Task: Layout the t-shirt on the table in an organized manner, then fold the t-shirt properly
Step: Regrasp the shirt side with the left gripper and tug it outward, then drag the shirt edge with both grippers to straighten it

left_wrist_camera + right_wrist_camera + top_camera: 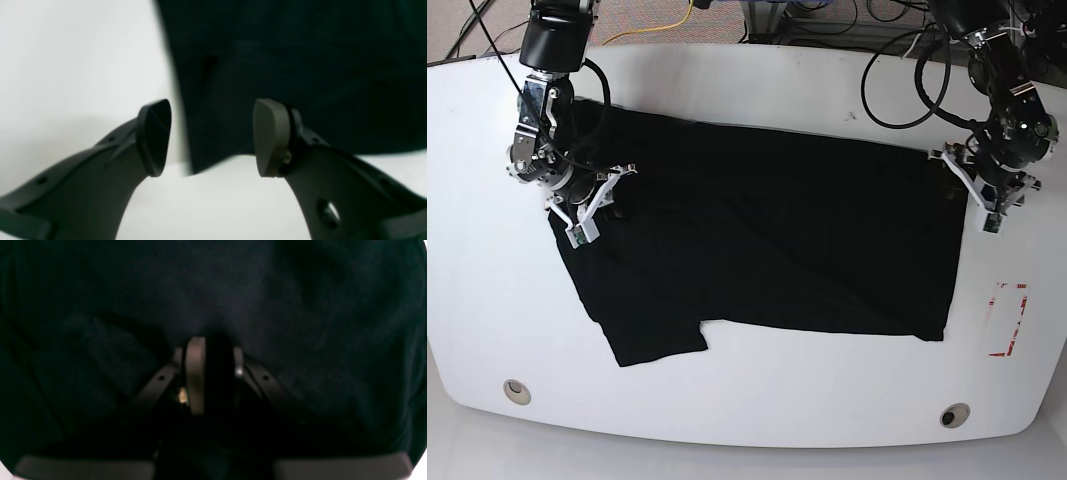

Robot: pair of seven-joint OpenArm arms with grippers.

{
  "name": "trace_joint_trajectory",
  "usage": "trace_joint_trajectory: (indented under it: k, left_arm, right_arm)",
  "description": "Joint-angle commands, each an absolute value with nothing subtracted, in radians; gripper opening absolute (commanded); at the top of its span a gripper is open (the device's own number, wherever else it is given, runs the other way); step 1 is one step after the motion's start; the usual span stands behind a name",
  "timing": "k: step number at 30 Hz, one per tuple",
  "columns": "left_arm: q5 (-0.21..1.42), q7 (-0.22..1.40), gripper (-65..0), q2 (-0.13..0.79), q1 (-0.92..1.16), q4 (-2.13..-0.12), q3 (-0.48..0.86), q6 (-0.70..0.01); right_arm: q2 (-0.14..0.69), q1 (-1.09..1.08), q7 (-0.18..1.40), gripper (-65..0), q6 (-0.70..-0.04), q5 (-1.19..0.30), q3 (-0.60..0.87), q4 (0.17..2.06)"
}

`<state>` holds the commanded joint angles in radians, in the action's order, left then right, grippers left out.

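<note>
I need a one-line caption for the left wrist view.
Open left end effector above the black t-shirt corner on the white table.

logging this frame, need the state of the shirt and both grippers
t-shirt: spread mostly flat on the table, wrinkled, not yet folded
left gripper: open, at a shirt corner, holding nothing
right gripper: shut on a pinch of the t-shirt
</note>
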<state>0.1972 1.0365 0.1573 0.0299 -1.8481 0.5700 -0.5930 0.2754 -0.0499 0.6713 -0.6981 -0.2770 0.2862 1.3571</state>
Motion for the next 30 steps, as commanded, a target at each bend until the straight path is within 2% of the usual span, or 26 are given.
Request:
trace_joint_trajectory:
  k: [4,10,16,19,22,23,25,26,28,30]
  left_arm:
    - [0.196,1.036,-28.3,0.183,-0.008,-1.845,0.622,-0.593]
    - [0.200,1.035,-28.3,0.209,-0.051,-1.807,0.611,-0.596]
    - [0.236,1.038,-28.3,0.159,-0.051,-1.810,0.495,-0.621]
    - [0.249,1.036,-28.8,0.128,-0.021,-1.811,0.464,-0.630]
    - [0.239,1.020,-34.7,0.097,0.001,-1.828,0.455,-0.631]
    - [0.232,0.992,-40.1,0.077,0.007,-1.828,0.449,-0.631]
    - [0.219,0.957,-46.4,0.067,0.013,-1.828,0.441,-0.631]
    - [0.197,0.920,-52.2,0.062,0.039,-1.827,0.429,-0.631]
    - [0.166,0.886,-56.8,0.059,0.064,-1.827,0.412,-0.631]
    - [0.136,0.852,-58.3,0.058,0.077,-1.824,0.395,-0.631]
  right_arm:
    - [0.275,-0.050,0.671,-54.5,-0.698,-0.277,0.288,1.357]
    - [0.274,-0.050,0.671,-54.5,-0.698,-0.277,0.288,1.357]
    - [0.254,-0.050,0.673,-54.5,-0.698,-0.275,0.288,1.363]
    - [0.252,-0.030,0.673,-54.5,-0.698,-0.275,0.288,1.423]
    - [0.249,0.021,0.673,-54.2,-0.698,-0.275,0.288,1.538]
    - [0.248,0.042,0.674,-54.2,-0.698,-0.275,0.288,1.604]
    - [0.246,0.067,0.676,-54.2,-0.698,-0.275,0.288,1.659]
    - [0.239,0.096,0.684,-54.1,-0.698,-0.275,0.288,1.716]
    - [0.223,0.122,0.696,-54.1,-0.698,-0.275,0.288,1.771]
    - [0.216,0.147,0.707,-54.1,-0.698,-0.272,0.295,1.814]
